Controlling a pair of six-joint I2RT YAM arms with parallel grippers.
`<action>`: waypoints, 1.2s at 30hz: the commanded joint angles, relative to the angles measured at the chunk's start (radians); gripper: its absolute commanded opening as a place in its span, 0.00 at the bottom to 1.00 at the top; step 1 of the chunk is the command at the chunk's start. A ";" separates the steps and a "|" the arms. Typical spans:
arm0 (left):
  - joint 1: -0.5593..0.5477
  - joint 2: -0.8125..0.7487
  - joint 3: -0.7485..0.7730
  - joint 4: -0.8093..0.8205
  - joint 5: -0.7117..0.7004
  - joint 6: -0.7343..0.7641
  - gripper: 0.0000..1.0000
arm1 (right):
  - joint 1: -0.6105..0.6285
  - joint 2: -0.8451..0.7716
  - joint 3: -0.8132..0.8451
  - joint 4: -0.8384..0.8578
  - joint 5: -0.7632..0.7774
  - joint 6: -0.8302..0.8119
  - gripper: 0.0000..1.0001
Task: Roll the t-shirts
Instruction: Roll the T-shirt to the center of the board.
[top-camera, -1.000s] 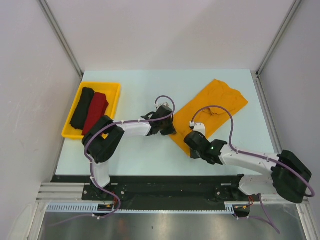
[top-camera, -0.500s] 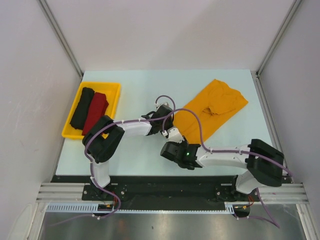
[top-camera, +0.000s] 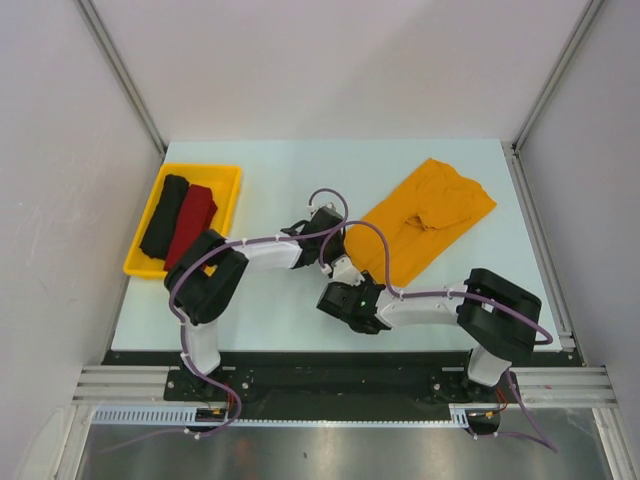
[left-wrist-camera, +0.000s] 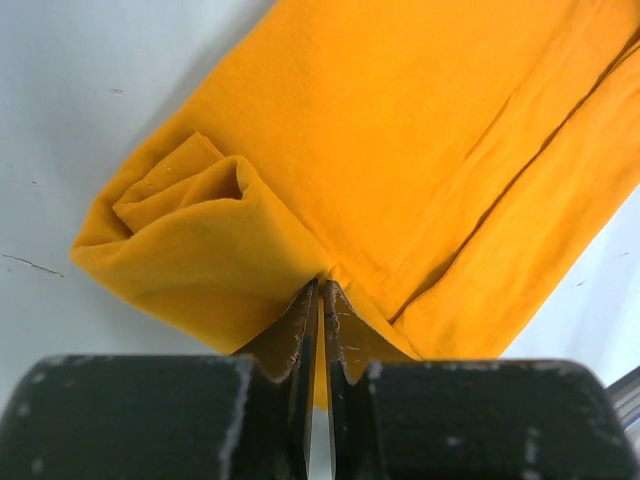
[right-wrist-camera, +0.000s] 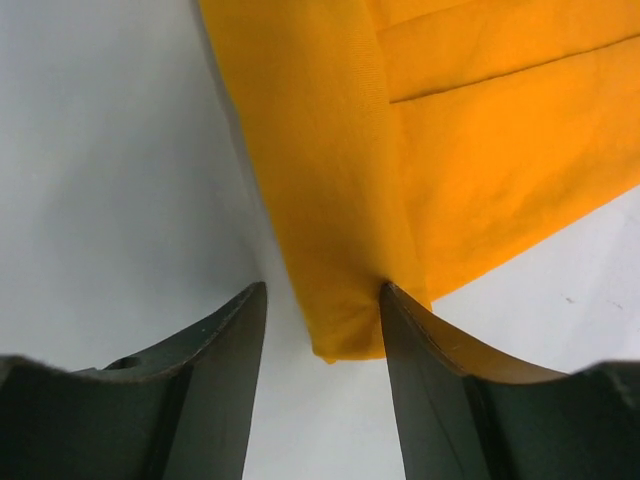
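Left pincer (left-wrist-camera: 322, 292): clamped shut on the started fold at the near end of the soft mustard-orange cloth t-shirt (left-wrist-camera: 430, 130), which lies flat on the pale worktop (top-camera: 290, 175), right of middle
Right pincer (right-wrist-camera: 322, 300): jaws apart, straddling the shirt's other near corner, gripping nothing
Your move: as I judge it, close on that corner level with the left, then turn both together for an even roll
Around: dark red cloth roll (top-camera: 192, 225) and black cloth roll (top-camera: 165, 212) in the rigid yellow plastic tray (top-camera: 228, 172), well apart at left
In the way: wrists crowd each other; mind the purple cables (top-camera: 372, 228)

The right gripper (right-wrist-camera: 320, 295) stands spread astride a corner of the orange shirt (right-wrist-camera: 450, 150). The shirt lies on the white table (right-wrist-camera: 100, 150).
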 joint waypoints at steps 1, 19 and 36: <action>0.006 0.005 0.031 -0.009 0.006 0.019 0.11 | -0.034 0.027 0.024 0.009 -0.014 -0.020 0.54; 0.130 -0.145 0.053 -0.004 0.064 0.042 0.48 | -0.223 -0.078 -0.023 0.067 -0.374 -0.046 0.27; 0.130 -0.215 -0.271 0.301 0.070 -0.119 0.59 | -0.329 -0.110 -0.069 0.121 -0.583 -0.036 0.23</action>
